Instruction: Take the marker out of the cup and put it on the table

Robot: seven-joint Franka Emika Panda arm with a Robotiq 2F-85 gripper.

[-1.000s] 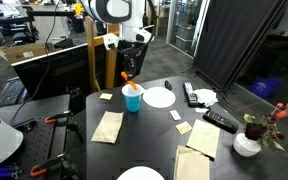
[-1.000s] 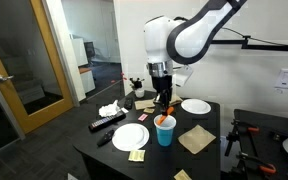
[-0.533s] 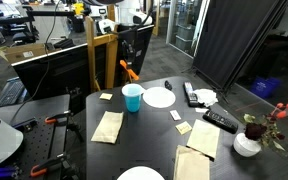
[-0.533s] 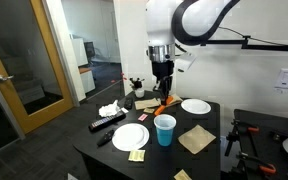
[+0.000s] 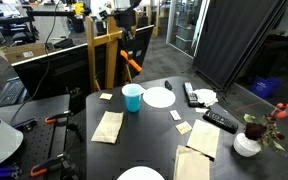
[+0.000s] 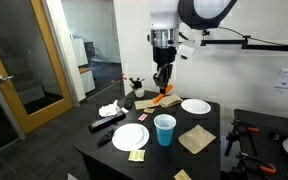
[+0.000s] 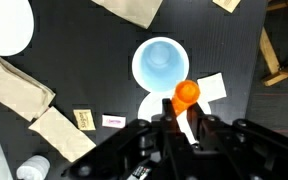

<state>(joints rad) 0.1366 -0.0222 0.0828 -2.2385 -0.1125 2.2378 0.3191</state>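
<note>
My gripper is shut on the orange marker and holds it high in the air above the black table. The marker hangs tilted from the fingers in both exterior views. The light-blue cup stands upright on the table below, empty and whitish inside. It also shows in both exterior views. The marker is well clear of the cup's rim.
White plates, tan napkins, small paper notes and two black remotes lie on the table. A white vase with flowers stands near one corner. A wooden frame stands behind the table.
The gripper has risen with the marker: it was in the cup, then just above it, and now hangs well above the cup.
</note>
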